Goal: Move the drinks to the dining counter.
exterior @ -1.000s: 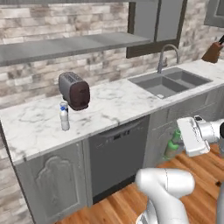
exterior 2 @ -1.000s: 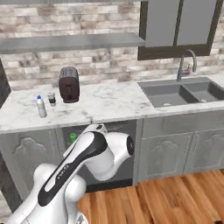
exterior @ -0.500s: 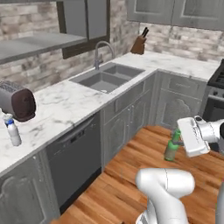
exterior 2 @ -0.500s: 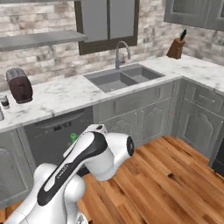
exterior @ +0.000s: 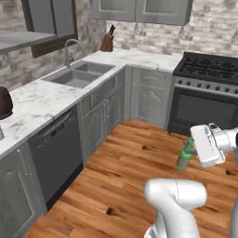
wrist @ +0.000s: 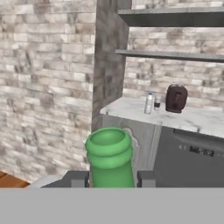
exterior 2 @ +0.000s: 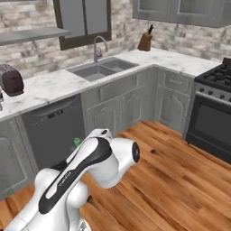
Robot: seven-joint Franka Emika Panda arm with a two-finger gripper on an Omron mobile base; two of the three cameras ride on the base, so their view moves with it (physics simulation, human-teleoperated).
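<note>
**Green bottle riding in the gripper while the kitchen swings past**

Closest thing first: the green glass bottle (wrist: pixel 110 157) sits upright between the two dark fingertips (wrist: pixel 76 178), so the gripper (wrist: pixel 111 179) is clamped on it. Looking down the neck, the mouth is open, and I can't make out anything inside. From the left base camera the same bottle (exterior: pixel 184 156) hangs off the white hand out over the wooden floor (exterior: pixel 135 176), nowhere near a counter.

Further back, past the bottle in the hand camera, the marble worktop (wrist: pixel 175 116) carries the clear water bottle (wrist: pixel 149 103), with the dark cup (wrist: pixel 157 103) just beside it and the toaster (wrist: pixel 176 98) next along. Can't tell what's in either container at that range.

Compared with half a second ago: the base has turned, so both base views have swept along. The toaster (exterior 2: pixel 11 79) is now at the left edge, the sink (exterior 2: pixel 101 69) has slid left, and a black stove (exterior: pixel 209 69) has come into view. The bottle sits in the hand the same as before.
</note>
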